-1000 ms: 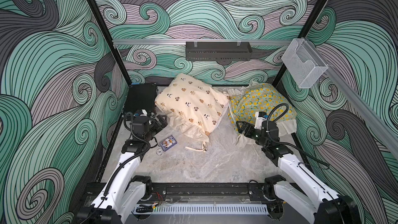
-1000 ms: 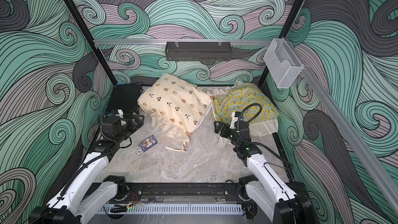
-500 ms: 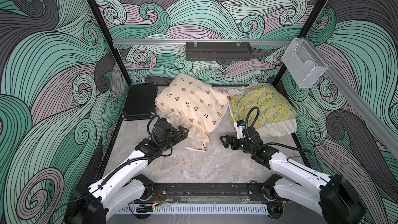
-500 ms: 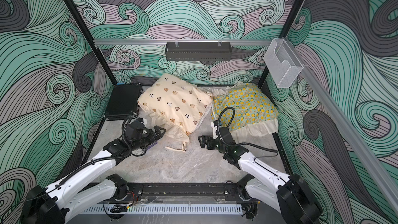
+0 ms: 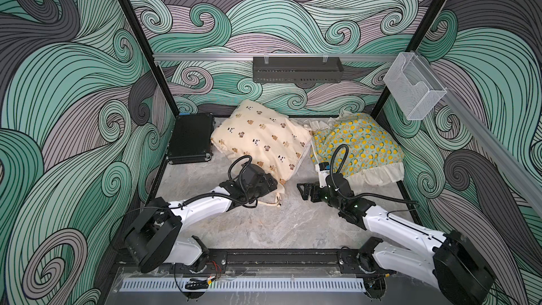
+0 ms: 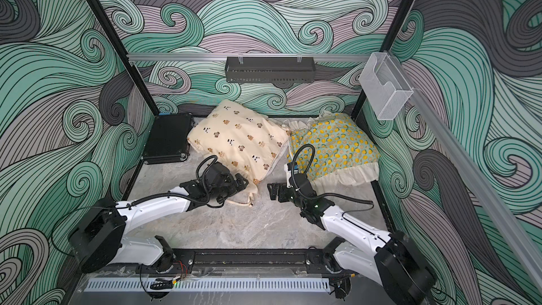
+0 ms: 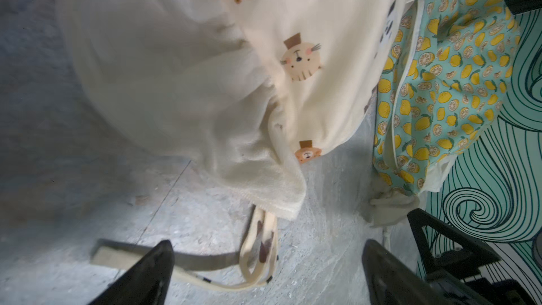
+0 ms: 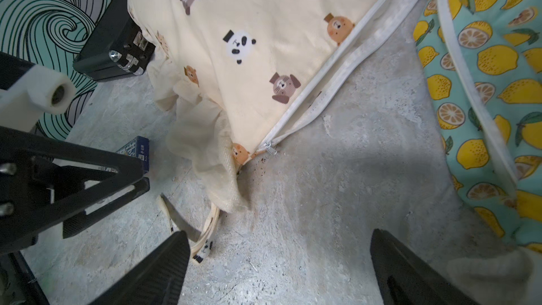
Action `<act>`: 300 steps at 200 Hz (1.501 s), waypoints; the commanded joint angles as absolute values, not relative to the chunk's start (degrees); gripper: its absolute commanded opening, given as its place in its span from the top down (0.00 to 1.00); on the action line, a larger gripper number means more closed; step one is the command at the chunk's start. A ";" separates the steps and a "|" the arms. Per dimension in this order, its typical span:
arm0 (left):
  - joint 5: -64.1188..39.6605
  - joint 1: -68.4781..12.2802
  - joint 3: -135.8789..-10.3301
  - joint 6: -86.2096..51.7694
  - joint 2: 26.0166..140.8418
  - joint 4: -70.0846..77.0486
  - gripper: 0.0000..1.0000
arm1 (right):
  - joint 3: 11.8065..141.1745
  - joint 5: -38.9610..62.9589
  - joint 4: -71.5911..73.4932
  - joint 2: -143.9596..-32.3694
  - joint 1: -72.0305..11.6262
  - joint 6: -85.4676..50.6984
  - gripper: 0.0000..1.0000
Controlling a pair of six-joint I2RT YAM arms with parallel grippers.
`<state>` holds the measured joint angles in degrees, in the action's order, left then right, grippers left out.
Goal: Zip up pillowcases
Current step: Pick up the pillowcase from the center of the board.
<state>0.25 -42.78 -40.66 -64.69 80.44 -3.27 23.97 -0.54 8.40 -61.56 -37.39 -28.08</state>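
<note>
The cream pillowcase point(image 5: 258, 136) with bear and panda prints lies at the back middle, the teal lemon pillowcase point(image 5: 360, 145) to its right; both show in both top views. Along the cream one's side the zipper point(image 8: 337, 63) gapes, with its pull point(image 8: 271, 149) at the near corner. Cream ties point(image 7: 261, 239) trail from that corner onto the table. My left gripper point(image 5: 271, 184) hovers open at the corner, the ties between its fingers point(image 7: 158, 268) but untouched. My right gripper point(image 5: 303, 190) stands open just right of the corner, over bare table point(image 8: 278, 234).
A black ribbed case point(image 5: 192, 139) lies at the back left beside the cream pillow. A small blue packet point(image 8: 136, 149) sits on the table under my left arm. A black shelf point(image 5: 296, 68) and a clear bin point(image 5: 413, 89) hang on the walls.
Both arms have swung inward from the sides to the cream pillow's near corner. The left arm came from beside the black case, the right from the lemon pillow. Both stayed open.
</note>
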 commanded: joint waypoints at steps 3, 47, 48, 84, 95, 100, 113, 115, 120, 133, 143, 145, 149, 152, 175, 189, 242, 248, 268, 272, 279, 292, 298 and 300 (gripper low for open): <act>3.47 -43.67 -43.55 -66.71 84.57 0.32 0.06 | 23.35 -3.55 10.19 -60.86 -37.62 -27.04 0.00; 2.14 -44.47 -47.21 -66.65 91.31 1.72 0.12 | 25.21 -2.00 9.66 -63.02 -37.62 -26.87 0.00; 1.99 -44.52 -47.29 -66.59 91.44 1.78 0.13 | 25.22 -1.92 9.71 -63.02 -37.62 -26.88 0.01; 2.12 -45.24 -50.18 -65.47 94.27 0.04 0.19 | 23.99 -2.17 11.29 -61.62 -37.62 -26.64 0.00; 2.02 -45.27 -50.87 -65.69 95.31 -0.63 0.21 | 24.06 -2.62 10.86 -61.44 -37.62 -26.57 0.00; 1.90 -45.35 -51.02 -65.85 95.88 -0.51 0.23 | 24.11 -2.84 10.75 -61.36 -37.67 -26.55 0.00; 1.35 -45.43 -51.14 -65.92 96.75 0.88 0.26 | 24.12 -3.37 10.29 -61.07 -37.62 -26.53 0.00; 1.28 -45.44 -51.37 -65.87 96.96 0.88 0.26 | 24.14 -3.48 10.28 -61.08 -37.62 -26.43 0.00; 1.36 -45.44 -51.78 -65.83 97.36 0.55 0.27 | 24.09 -3.70 10.21 -60.93 -37.63 -26.43 0.01; 1.49 -45.53 -52.81 -65.83 98.19 -0.26 0.30 | 24.08 -4.13 9.86 -60.66 -37.64 -26.42 0.01; 1.49 -45.66 -53.32 -65.56 98.89 -0.43 0.32 | 23.93 -4.21 9.92 -60.39 -37.62 -26.36 0.00; 1.56 -45.69 -53.41 -65.52 99.01 -0.55 0.33 | 23.91 -4.22 9.97 -60.32 -37.62 -26.37 0.01; 1.58 -45.70 -53.52 -65.44 99.24 -0.63 0.35 | 23.84 -4.26 10.06 -60.22 -37.64 -26.43 0.00; 1.46 -45.70 -53.59 -65.26 99.41 -0.43 0.36 | 23.82 -4.27 10.10 -60.21 -37.62 -26.39 0.00; 1.84 -45.76 -54.73 -63.13 100.27 -1.60 0.42 | 23.68 -3.90 10.28 -60.05 -37.68 -26.54 0.00; 2.31 -45.79 -55.29 -62.92 100.91 -2.88 0.44 | 23.74 -3.97 10.11 -60.13 -37.69 -26.53 0.00; 3.64 -45.93 -59.79 -59.83 104.39 -9.40 0.55 | 23.82 -4.25 10.09 -60.12 -37.62 -26.48 0.00; 3.84 -45.99 -60.21 -59.62 104.75 -9.97 0.56 | 23.82 -4.24 10.11 -60.07 -37.66 -26.40 0.01; 4.13 -46.14 -60.99 -59.11 105.75 -10.99 0.61 | 23.88 -4.18 10.16 -60.29 -37.69 -26.29 0.00; 4.13 -46.14 -61.08 -59.02 105.83 -11.12 0.62 | 23.89 -4.14 10.12 -60.38 -37.63 -26.34 0.00; 4.21 -46.14 -61.20 -58.90 105.93 -11.46 0.65 | 23.95 -4.15 10.11 -60.60 -37.65 -26.36 0.01; 4.56 -46.14 -61.40 -58.67 105.95 -12.17 0.70 | 24.14 -3.79 10.10 -61.03 -37.61 -26.32 0.00; 4.72 -46.10 -61.44 -58.47 105.99 -12.37 0.72 | 24.23 -3.58 10.19 -61.23 -37.64 -26.33 0.00; 4.78 -46.13 -61.44 -58.39 105.93 -12.50 0.73 | 24.25 -3.53 10.19 -61.30 -37.67 -26.36 0.00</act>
